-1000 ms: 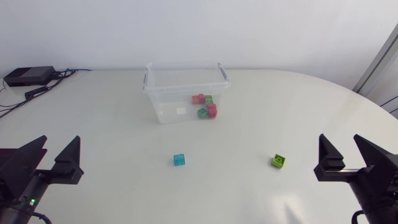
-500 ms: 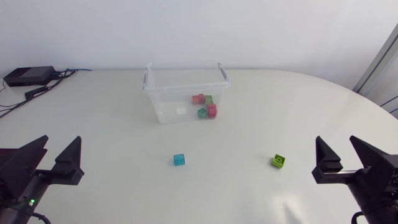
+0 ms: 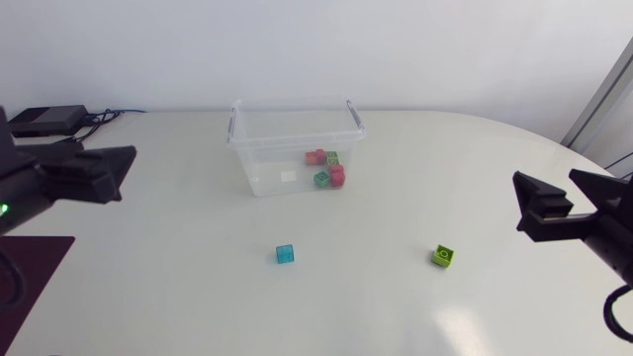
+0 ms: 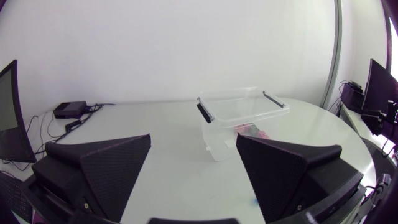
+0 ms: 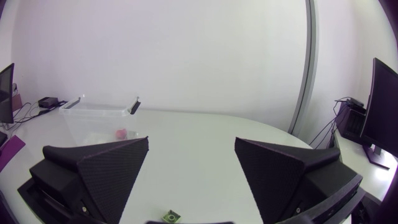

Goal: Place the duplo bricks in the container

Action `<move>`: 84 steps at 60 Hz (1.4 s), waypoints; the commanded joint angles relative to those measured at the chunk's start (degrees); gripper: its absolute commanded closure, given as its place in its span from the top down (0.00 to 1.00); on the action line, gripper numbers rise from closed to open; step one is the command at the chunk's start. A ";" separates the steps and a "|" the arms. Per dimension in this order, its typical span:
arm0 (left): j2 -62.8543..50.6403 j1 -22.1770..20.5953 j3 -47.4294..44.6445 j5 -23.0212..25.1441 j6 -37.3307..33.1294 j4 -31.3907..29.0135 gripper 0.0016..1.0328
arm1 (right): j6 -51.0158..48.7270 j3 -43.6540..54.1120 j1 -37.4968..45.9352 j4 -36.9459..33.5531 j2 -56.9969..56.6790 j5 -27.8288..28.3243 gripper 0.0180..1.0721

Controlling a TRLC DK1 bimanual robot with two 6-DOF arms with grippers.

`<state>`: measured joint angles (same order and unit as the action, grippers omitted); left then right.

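A clear plastic container (image 3: 243,148) stands at the table's far middle with several pink and green duplo bricks (image 3: 327,166) inside. On the bare table nearer the front lie a teal brick (image 3: 285,254) and a lime green brick (image 3: 443,256). My left gripper (image 3: 107,174) hangs open at the left edge, far from both bricks. My right gripper (image 3: 549,200) hangs open at the right edge, right of the green brick. The left wrist view has the container (image 4: 273,101) ahead of the open left gripper (image 4: 193,138). In the right wrist view the green brick (image 5: 171,216) lies below the open right gripper (image 5: 191,141), the container (image 5: 93,115) further ahead.
A black box with cables (image 3: 45,121) sits at the far left corner. A dark purple mat (image 3: 30,265) lies at the front left edge. White tabletop surrounds the two loose bricks.
Both arms have lifted from the front edge: the left gripper now sits further back at the left, the right one further back at the right. The bricks and container have not moved.
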<state>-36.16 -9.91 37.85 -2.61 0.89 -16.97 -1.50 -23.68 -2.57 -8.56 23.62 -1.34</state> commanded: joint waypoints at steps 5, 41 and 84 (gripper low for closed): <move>-16.22 -2.83 13.31 0.85 2.02 -8.60 0.91 | -0.17 -6.20 2.04 -2.52 11.10 1.17 0.95; -58.94 -9.34 35.10 11.23 -40.26 -24.34 0.94 | -13.00 -26.33 15.22 -23.26 51.44 18.13 0.95; -74.67 -20.41 34.23 12.98 -52.74 -24.42 0.93 | -49.57 -20.53 5.47 -25.19 61.20 17.16 0.95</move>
<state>-108.90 -29.89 71.68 10.07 -49.78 -40.62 -48.25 -45.54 4.01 -34.68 83.02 16.05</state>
